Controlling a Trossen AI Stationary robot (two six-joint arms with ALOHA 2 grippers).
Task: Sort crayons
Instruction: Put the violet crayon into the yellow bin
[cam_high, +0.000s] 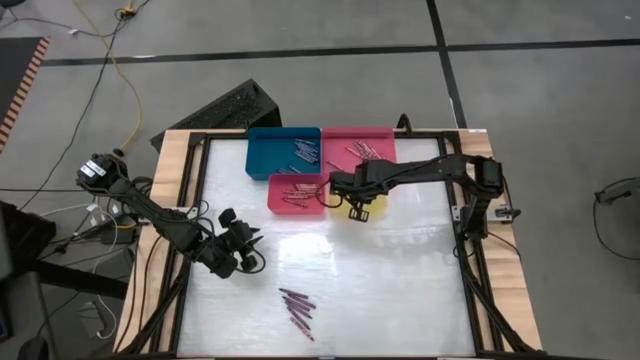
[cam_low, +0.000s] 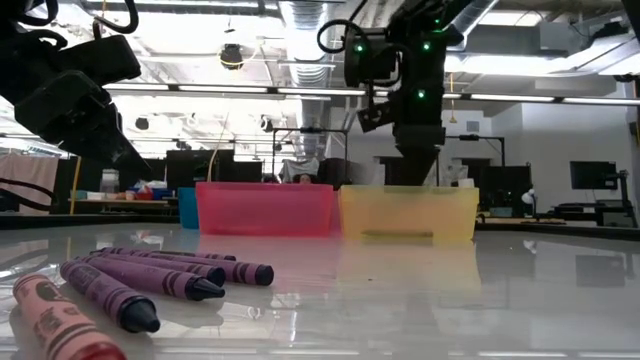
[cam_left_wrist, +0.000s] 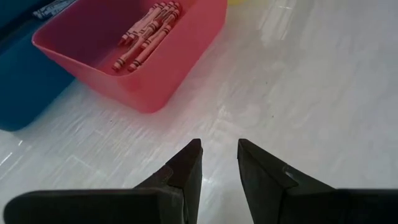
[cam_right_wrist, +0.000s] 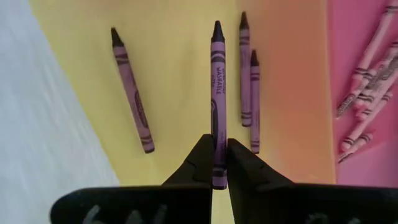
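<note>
My right gripper (cam_high: 358, 207) hangs over the yellow tray (cam_right_wrist: 174, 62), shut on a purple crayon (cam_right_wrist: 217, 93). Three more purple crayons (cam_right_wrist: 132, 93) lie flat on that tray's floor. Several purple crayons (cam_high: 298, 305) and a red one (cam_low: 60, 315) lie loose on the table near its front edge. The red tray (cam_high: 296, 193), blue tray (cam_high: 283, 152) and pink tray (cam_high: 358, 148) hold crayons too. My left gripper (cam_left_wrist: 219, 152) waits open above the bare table at the left, with nothing between its fingers. My right gripper pinches the purple crayon's blunt end (cam_right_wrist: 217, 165) between its two fingers. The fingers come from above, pointing steeply down, in line with the crayon. The crayon hangs below them, tip down, over the yellow tray; whether the tip touches the floor I cannot tell.
The four trays stand together at the table's far middle. A neighbouring tray (cam_right_wrist: 367, 37) with pinkish crayons lies right beside the yellow one. Bare table spreads between the trays and the loose crayons. The table's wooden frame (cam_high: 170, 190) borders the work surface.
</note>
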